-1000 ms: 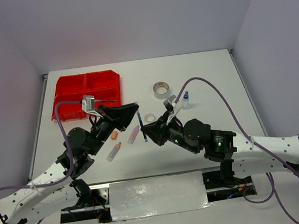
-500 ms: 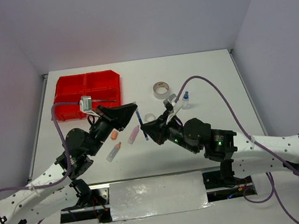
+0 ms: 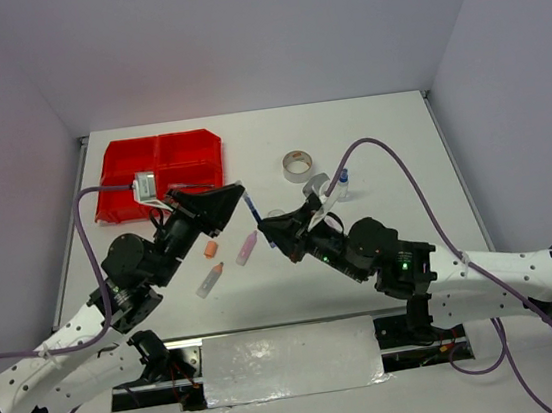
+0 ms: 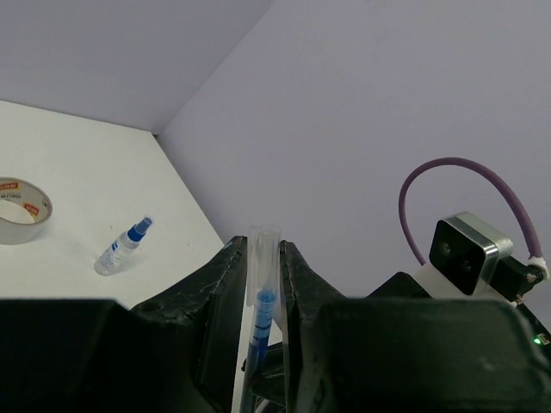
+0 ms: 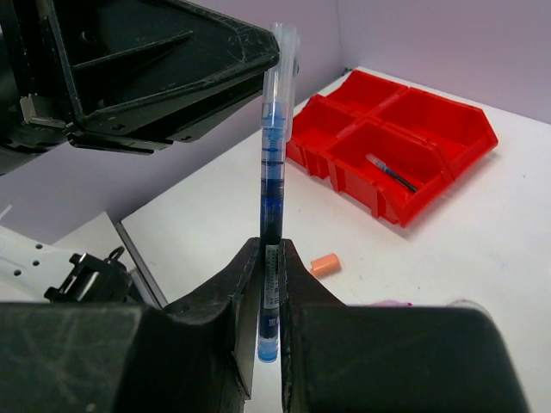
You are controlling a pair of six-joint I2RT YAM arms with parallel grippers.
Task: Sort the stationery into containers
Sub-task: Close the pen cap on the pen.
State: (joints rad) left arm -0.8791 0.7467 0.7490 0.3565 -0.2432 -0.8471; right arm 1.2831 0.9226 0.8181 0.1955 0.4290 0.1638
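One tray (image 3: 179, 158), two tape rolls (image 3: 299, 174), one bottle (image 3: 341, 186), two markers (image 3: 247, 247) (image 3: 210, 280), two pens (image 5: 272, 146) (image 5: 389, 174), one orange piece (image 3: 209, 247).

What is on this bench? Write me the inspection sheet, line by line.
Surface: white table, no spills seen.
Job's things: dark-blue pen held aloft between both tools; second pen in red tray; two tape rolls, bottle, pink marker, orange-tipped marker, orange piece loose on table.
Clutter: nothing seen.
Tools: right tool shut on pen; left tool flanks its cap end, grip unclear.
Cables: purple cables arc over both arms.
Surroundings: plain walls on three sides.
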